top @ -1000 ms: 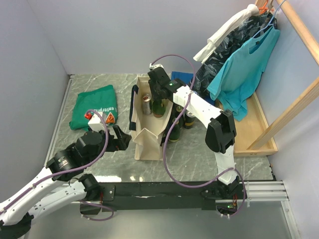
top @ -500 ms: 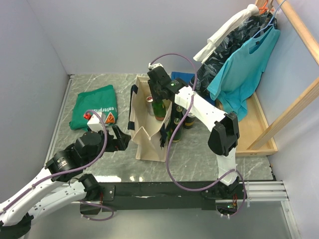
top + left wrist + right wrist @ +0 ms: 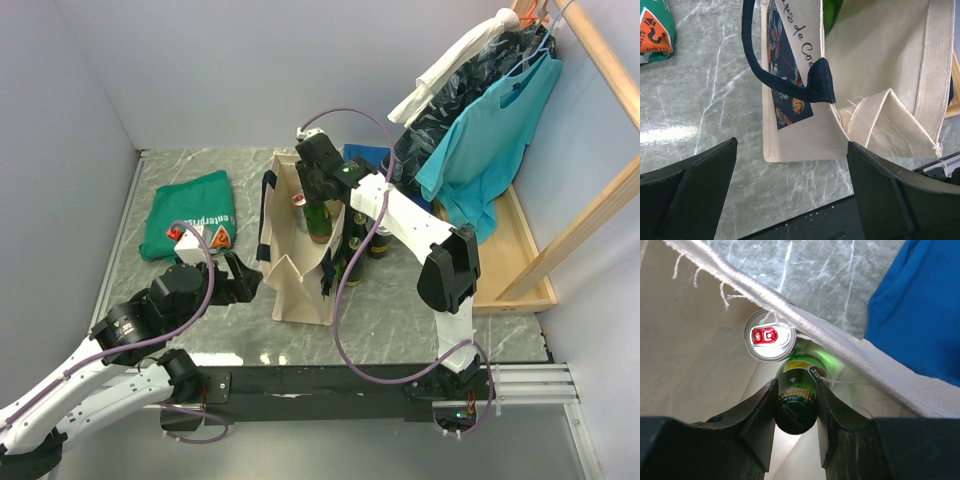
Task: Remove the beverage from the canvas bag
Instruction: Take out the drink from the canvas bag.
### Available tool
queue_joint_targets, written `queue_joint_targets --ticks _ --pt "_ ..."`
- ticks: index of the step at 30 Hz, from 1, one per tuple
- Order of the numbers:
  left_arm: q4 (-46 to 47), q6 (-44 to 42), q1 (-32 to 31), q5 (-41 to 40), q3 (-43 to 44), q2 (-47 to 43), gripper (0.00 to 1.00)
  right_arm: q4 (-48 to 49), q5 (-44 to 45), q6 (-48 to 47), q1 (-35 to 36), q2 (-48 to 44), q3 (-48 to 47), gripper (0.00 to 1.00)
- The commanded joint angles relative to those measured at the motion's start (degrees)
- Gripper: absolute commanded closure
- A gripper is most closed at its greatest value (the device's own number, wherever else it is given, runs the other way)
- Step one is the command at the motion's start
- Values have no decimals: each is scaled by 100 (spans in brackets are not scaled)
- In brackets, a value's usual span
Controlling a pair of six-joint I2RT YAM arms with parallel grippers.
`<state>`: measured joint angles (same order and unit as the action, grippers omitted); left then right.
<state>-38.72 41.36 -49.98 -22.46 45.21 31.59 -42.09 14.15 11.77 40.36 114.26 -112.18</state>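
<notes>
The cream canvas bag point(image 3: 298, 280) with navy handles stands mid-table, mouth open upward. Inside it are a green glass bottle point(image 3: 319, 218) and a silver can with a red tab point(image 3: 298, 202). My right gripper point(image 3: 320, 196) reaches into the bag mouth. In the right wrist view it point(image 3: 796, 400) is shut on the green bottle's neck point(image 3: 797, 385), with the can point(image 3: 768, 335) just beyond. My left gripper point(image 3: 243, 280) is open and empty, well above the table beside the bag's left side. In the left wrist view it point(image 3: 792, 185) faces the bag's near corner point(image 3: 790, 150) and navy handle point(image 3: 790, 80).
Several dark bottles and cans point(image 3: 362, 240) stand on the table right of the bag. A folded green T-shirt point(image 3: 188, 215) lies at the left. A blue cloth point(image 3: 370, 157) lies behind the bag. A wooden rack point(image 3: 530, 250) with hanging clothes point(image 3: 490, 130) fills the right side.
My right gripper has lifted the green bottle slightly within the bag over the last second. The bag's near side shifted a little. The left arm has not moved.
</notes>
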Motion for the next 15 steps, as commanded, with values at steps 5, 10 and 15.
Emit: queue_joint_targets --ticks 5,10,15 --pt "101 12 -30 -101 40 -22 4 499 -114 -35 7 -246 -322 100" --pt "110 12 -30 -101 40 -4 4 421 -290 71 -2 -62 -436 100" --pt "110 3 -30 -92 40 13 4 166 -492 132 -10 149 -629 100"
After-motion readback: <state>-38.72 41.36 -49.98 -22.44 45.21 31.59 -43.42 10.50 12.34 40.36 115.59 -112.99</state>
